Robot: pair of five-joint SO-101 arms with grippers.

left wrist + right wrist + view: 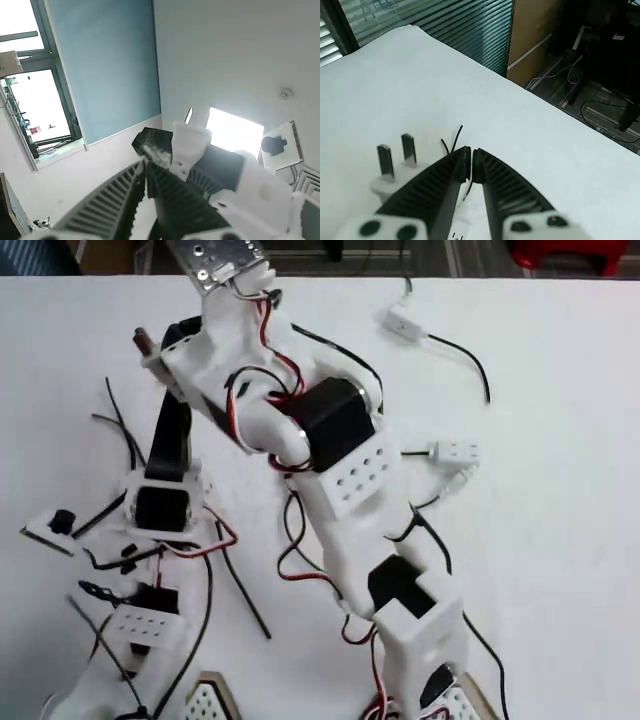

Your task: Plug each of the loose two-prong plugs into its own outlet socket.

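Leftmost is the left arm's wrist camera, a small flat board with a black knob (50,525), with loose black wires (120,420) near it.

The left gripper (145,167) points up at the ceiling, away from the table. Its fingers are clenched together on nothing I can see, and white-and-black housing, apparently the other arm's, sits above its tip.

The right arm (340,440) crosses over toward the far table edge. The right gripper (470,151) is low over the table with its fingers pressed nearly together. A thin black wire (452,140) runs into the slit, but I cannot tell whether it is pinched.

The white two-prong plug (395,170) sits against or just beside the outer face of one finger, not between the fingers. Its grey prongs stand up off the table, with its long axis roughly along the fingers.

Rightmost are a white corded block with a row of holes (455,452) and a smaller white corded block (400,322), likely the sockets.

Judgement: the right arm is the nearer one. The plug lies off to the gripper's side, so the fingers must part and shift sideways over the plug body before any carry toward the blocks.
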